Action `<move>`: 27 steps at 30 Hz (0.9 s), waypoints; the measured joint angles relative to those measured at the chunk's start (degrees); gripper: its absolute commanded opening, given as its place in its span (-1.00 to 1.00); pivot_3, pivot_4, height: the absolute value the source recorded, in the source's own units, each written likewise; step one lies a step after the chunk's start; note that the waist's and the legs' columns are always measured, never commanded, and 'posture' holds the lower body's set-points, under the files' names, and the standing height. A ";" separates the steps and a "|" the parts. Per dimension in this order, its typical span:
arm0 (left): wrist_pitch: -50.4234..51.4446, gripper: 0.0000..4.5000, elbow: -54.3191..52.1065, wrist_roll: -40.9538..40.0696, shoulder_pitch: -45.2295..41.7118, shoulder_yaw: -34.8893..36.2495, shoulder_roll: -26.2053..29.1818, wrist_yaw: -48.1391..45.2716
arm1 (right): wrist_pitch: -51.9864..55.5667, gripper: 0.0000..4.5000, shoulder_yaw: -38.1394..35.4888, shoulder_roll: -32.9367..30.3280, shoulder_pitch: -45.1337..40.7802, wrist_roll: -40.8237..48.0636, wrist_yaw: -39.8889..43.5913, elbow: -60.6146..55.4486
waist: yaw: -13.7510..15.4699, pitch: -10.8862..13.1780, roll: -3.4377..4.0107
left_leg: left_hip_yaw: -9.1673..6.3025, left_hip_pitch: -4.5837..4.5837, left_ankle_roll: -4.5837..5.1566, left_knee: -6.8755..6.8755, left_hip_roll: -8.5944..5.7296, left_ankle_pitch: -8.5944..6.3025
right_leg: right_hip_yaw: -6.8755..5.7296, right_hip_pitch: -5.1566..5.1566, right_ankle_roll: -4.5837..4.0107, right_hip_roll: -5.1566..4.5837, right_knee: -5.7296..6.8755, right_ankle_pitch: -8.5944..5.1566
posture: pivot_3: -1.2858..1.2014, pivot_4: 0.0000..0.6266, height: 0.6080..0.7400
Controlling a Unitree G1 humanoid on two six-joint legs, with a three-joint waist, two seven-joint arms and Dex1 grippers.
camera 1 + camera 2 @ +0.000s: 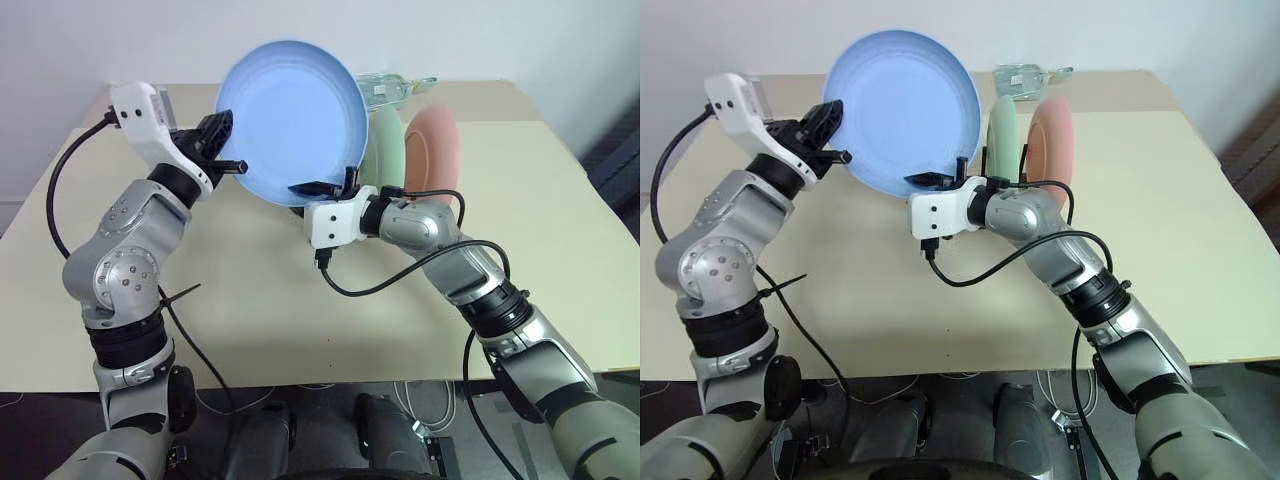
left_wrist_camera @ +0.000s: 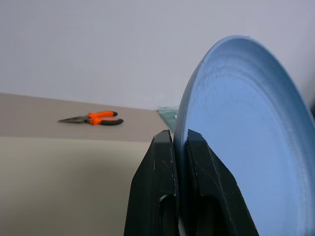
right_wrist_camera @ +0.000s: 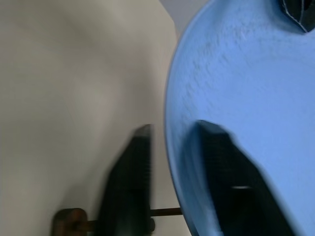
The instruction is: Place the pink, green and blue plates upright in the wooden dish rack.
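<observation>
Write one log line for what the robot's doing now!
blue plate: upright, lifted | left end effector: gripping rim | right end effector: straddling rim | green plate, pink plate: racked

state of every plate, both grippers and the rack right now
blue plate: upright, held off the table
green plate: standing upright in the rack
pink plate: standing upright beside the green one
wooden dish rack: mostly hidden
left gripper: shut on the blue plate's rim
right gripper: straddling the rim, grip unclear
</observation>
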 measured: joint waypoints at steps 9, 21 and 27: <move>-8.36 0.14 1.40 -6.01 -1.41 9.70 -4.12 3.72 | -4.51 -1.00 -0.58 2.20 -0.02 -2.38 -1.79 1.42 | -0.18 0.00 -0.06 | -0.02 0.02 -0.10 -0.03 0.04 0.06 | 0.00 -0.01 -0.03 0.06 0.00 0.02 | 0.03 -0.52 1.00; -24.21 0.14 9.08 9.50 22.63 2.80 11.12 -13.14 | 30.88 -1.00 -23.62 20.31 2.39 47.03 -4.34 -16.97 | 0.31 -0.08 -0.12 | -0.19 -0.02 0.08 -0.11 0.03 -0.04 | 0.00 0.00 -0.24 0.12 -0.01 0.05 | 0.03 -0.52 1.00; -22.72 0.14 2.63 10.32 33.00 -12.83 12.69 -27.57 | 47.80 -1.00 -33.71 21.60 2.42 63.48 -15.10 -17.72 | -0.30 -0.01 0.05 | -0.13 -0.04 0.07 -0.27 0.13 -0.03 | 0.05 -0.33 -0.55 0.20 0.13 -0.01 | 0.03 -0.52 1.00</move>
